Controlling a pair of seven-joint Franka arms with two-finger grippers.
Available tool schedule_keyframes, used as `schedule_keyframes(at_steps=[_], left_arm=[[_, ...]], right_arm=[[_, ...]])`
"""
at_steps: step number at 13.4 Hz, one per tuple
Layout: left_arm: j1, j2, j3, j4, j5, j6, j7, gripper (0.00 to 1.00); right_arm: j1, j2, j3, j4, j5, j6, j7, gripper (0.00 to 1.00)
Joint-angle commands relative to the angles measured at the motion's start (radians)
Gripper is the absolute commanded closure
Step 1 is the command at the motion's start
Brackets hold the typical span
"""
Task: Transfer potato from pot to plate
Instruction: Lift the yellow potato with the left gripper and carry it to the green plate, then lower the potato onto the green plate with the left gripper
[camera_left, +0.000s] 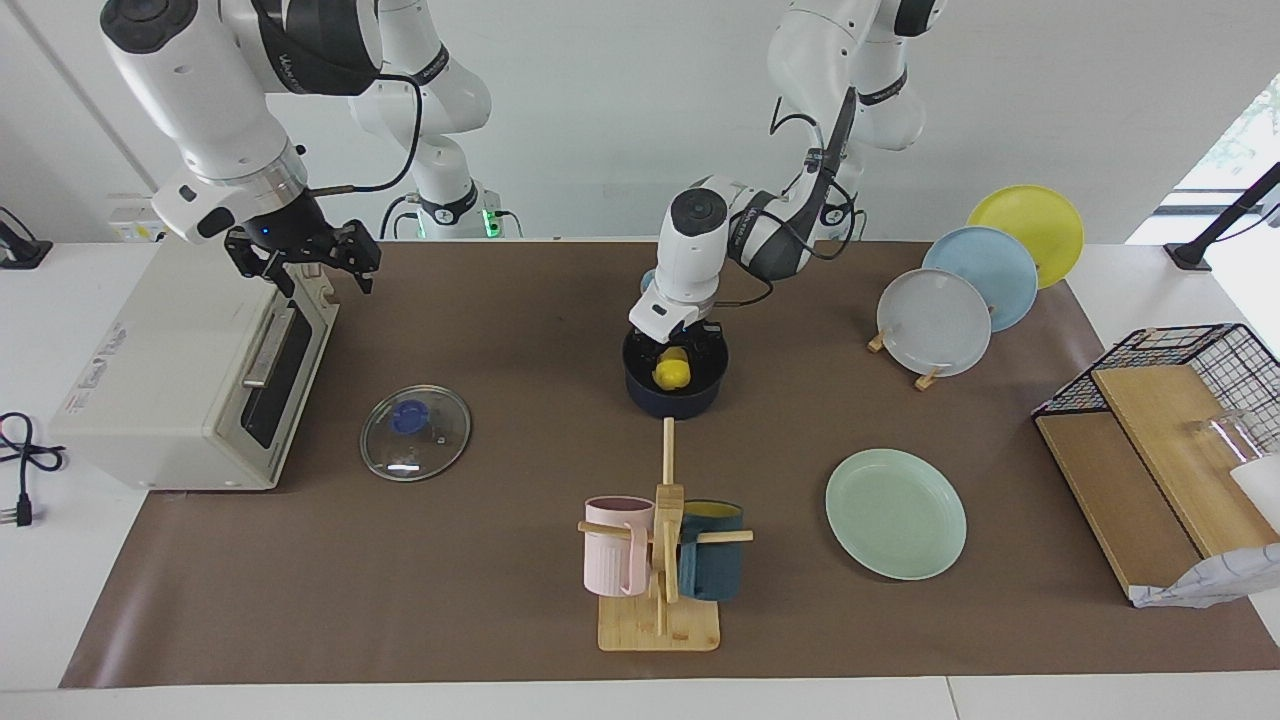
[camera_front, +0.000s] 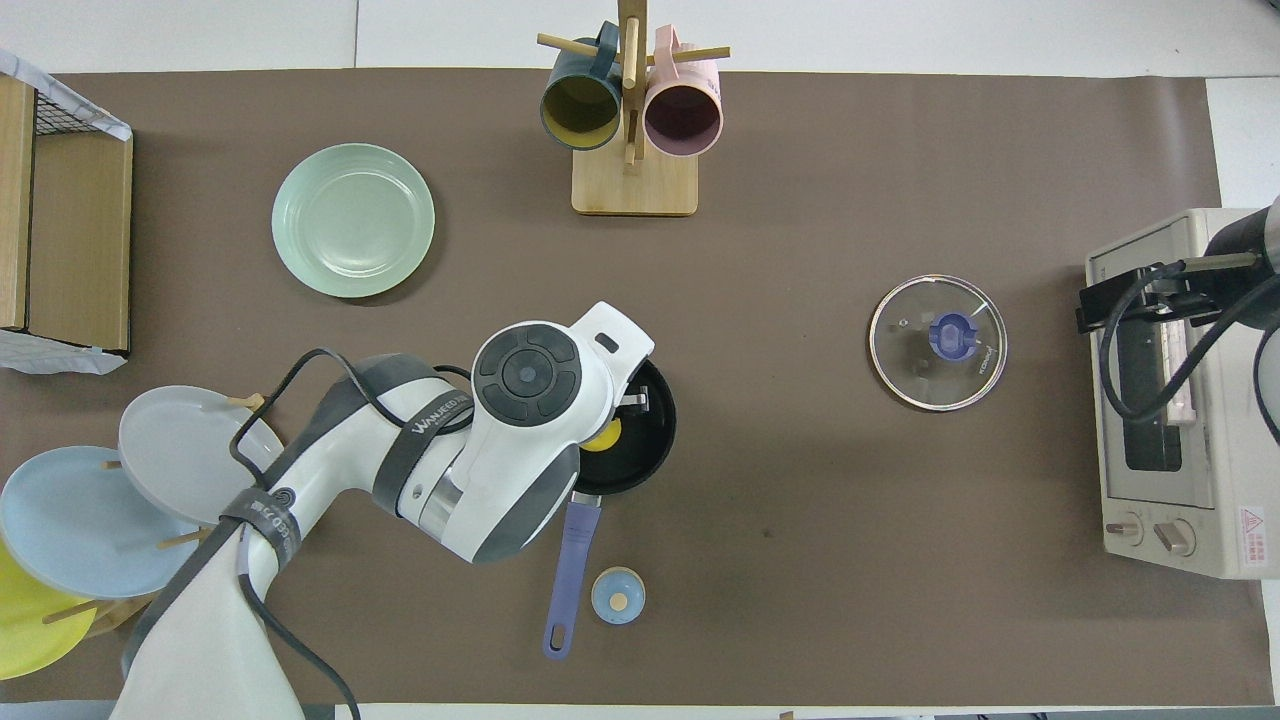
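The left gripper (camera_left: 677, 352) reached down into the round dark navy pot (camera_left: 675, 398), its fingers clenched around the small yellow potato (camera_left: 671, 372) inside. The right gripper (camera_left: 305, 262) waited, fingers spread, over the cream toaster oven (camera_left: 180, 385). Farther out, toward the left arm's end, lay the bare mint-green plate (camera_left: 896, 513).

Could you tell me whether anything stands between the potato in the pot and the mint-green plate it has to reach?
Nothing visible does. The potato sits in the pot under the left gripper; bare mat lies between it and the plate. The mug rack stands beside that path.
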Motion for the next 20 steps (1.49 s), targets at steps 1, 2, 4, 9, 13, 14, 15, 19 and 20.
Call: schedule_keyframes(at_steps=[1, 2, 4, 9, 13, 14, 15, 19, 20], left_arm=[[0.053, -0.056, -0.004, 0.091, -0.009, -0.162, 0.012, 1.0], [0.076, -0.054, -0.004, 0.149, -0.02, -0.225, 0.024, 1.0], [0.169, -0.047, -0.003, 0.272, -0.067, -0.334, 0.122, 1.0], [0.426, 0.024, -0.001, 0.401, -0.07, -0.359, 0.37, 1.0], [0.532, 0.163, 0.001, 0.438, -0.055, -0.175, 0.507, 1.0], [0.54, 0.195, 0.002, 0.437, -0.047, -0.126, 0.547, 1.0], [0.54, 0.232, 0.002, 0.437, -0.046, -0.089, 0.555, 1.0], [0.538, 0.3, 0.004, 0.426, 0.018, -0.055, 0.56, 1.0], [0.535, 0.311, 0.004, 0.422, 0.022, -0.05, 0.561, 1.0]], right_arm=[[-0.029, 0.008, 0.023, 0.013, 0.005, -0.004, 0.013, 0.0], [-0.046, 0.008, 0.035, 0.013, 0.005, -0.001, 0.013, 0.0], [-0.057, 0.008, 0.051, 0.013, 0.005, -0.003, 0.013, 0.0], [-0.048, 0.005, 0.028, 0.021, 0.005, -0.007, 0.018, 0.0], [-0.039, 0.001, 0.002, 0.013, 0.014, 0.002, 0.019, 0.0], [-0.039, -0.005, 0.002, 0.001, 0.019, 0.015, 0.018, 0.0], [-0.037, -0.009, 0.009, 0.0, 0.019, 0.019, 0.018, 0.0], [-0.028, -0.011, 0.009, 0.001, 0.019, 0.011, 0.015, 0.0], [-0.028, -0.011, 0.009, 0.001, 0.019, 0.014, 0.015, 0.0]])
